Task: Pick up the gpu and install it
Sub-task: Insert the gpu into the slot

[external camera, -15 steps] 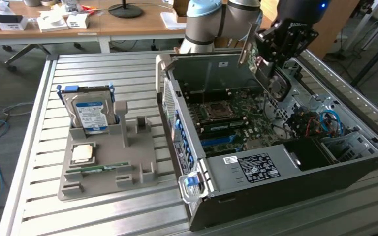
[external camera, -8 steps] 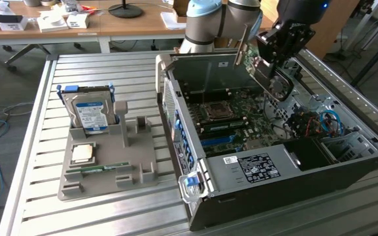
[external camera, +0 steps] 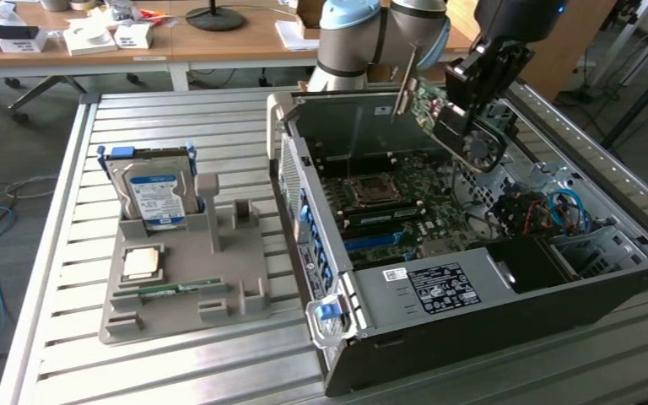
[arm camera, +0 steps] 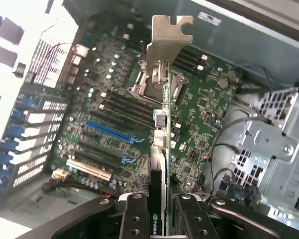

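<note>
Gripper (arm camera: 162, 216) is pinching the gpu (arm camera: 160, 124) edge-on, jaws partly closed on it, holding it above the motherboard (arm camera: 199, 99) inside the open case (external camera: 437, 354). The card is sitting tilted, so its bracket (arm camera: 167, 40) risks catching the case wall, or its edge missing the blue slot (arm camera: 109, 132).

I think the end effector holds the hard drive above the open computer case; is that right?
Not quite: the end effector holds the gpu, not the hard drive, which stands in the grey tray, as the exterior view shows. The gpu is indeed above the open computer case.
</note>
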You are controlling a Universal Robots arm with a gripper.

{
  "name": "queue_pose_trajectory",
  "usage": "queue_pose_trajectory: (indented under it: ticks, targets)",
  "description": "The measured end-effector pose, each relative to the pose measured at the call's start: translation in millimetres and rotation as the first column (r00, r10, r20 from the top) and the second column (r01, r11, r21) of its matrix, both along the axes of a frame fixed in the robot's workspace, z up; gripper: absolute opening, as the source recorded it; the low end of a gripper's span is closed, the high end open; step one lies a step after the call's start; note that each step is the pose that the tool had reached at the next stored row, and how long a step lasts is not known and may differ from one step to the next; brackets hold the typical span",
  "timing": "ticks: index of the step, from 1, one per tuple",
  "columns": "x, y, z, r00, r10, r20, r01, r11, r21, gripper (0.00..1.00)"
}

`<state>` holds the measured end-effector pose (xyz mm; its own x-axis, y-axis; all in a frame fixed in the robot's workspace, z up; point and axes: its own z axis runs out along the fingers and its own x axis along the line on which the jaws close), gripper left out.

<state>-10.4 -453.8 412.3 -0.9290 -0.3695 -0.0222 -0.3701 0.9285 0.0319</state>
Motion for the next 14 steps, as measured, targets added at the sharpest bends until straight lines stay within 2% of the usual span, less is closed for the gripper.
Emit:
queue_pose_trajectory:
  ticks: [3, 7, 11, 14]
  targets:
    - [0.0, 0.0, -0.1, 0.9985, 0.055, -0.0001, -0.055, 0.9985, -0.0015, 0.26]
    - [0.0, 0.0, -0.4, 0.9919, 0.127, -0.0002, -0.127, 0.9919, -0.0032, 0.26]
    - [0.0, 0.0, -0.7, 0.98, 0.199, -0.0005, -0.199, 0.9799, -0.0048, 0.26]
    - [0.0, 0.0, -0.9, 0.9678, 0.252, -0.0007, -0.252, 0.9678, -0.0059, 0.26]
